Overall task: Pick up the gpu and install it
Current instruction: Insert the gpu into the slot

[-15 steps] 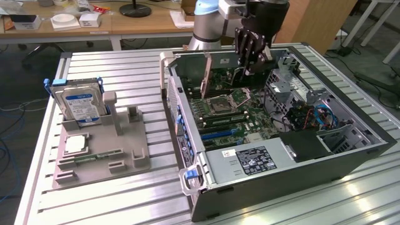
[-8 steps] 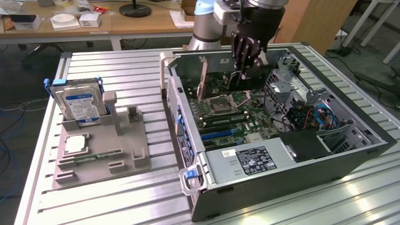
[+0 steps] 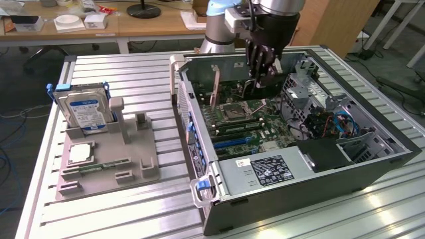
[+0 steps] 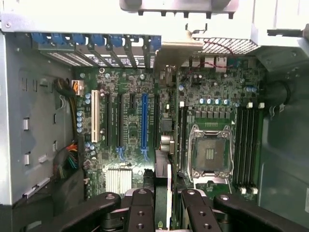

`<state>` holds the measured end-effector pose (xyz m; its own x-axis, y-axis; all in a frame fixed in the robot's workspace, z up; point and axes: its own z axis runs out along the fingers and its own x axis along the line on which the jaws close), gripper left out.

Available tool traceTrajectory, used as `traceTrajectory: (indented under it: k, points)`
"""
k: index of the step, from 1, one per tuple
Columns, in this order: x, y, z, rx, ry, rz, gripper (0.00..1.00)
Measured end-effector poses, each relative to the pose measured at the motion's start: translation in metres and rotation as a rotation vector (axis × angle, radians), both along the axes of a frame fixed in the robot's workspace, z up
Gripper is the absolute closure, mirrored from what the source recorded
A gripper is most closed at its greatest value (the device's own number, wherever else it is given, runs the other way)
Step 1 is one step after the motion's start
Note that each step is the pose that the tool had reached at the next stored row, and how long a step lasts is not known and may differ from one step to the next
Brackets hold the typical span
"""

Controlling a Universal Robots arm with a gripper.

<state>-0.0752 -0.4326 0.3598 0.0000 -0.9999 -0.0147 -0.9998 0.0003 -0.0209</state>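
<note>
Looking down into the open computer case, we found the gripper lowered among the parts, its fingers standing on either side of the gpu. By our judgement they were clamped on it, since the card hung edge-on between them with nothing else seeming to carry it. We took that upright, edge-down hold to be deliberate: a thin card can only enter a slot along its long edge, and pinching its flat faces kept that edge free. From the wrist view the gpu lay over the motherboard, between the blue slot and the bare CPU socket. Whether its lower edge touched the board we could not tell. The case lay on its side on the ribbed table, presumably so that the board faced up towards the arm. It also held a power supply at the near end. Well apart, towards the exterior view's left, a grey fixture tray kept the spare parts. There we saw a blue-labelled hard drive standing upright in its cradle, a square processor chip lying flat, and a narrow memory stick lying in a groove.
</note>
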Motion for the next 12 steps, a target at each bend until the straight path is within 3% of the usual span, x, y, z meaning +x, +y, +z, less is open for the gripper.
traceTrajectory:
  k: [12]
  points:
    - [-0.004,-0.0129,-0.0165,0.0001,-0.0007,-0.008,0.74]
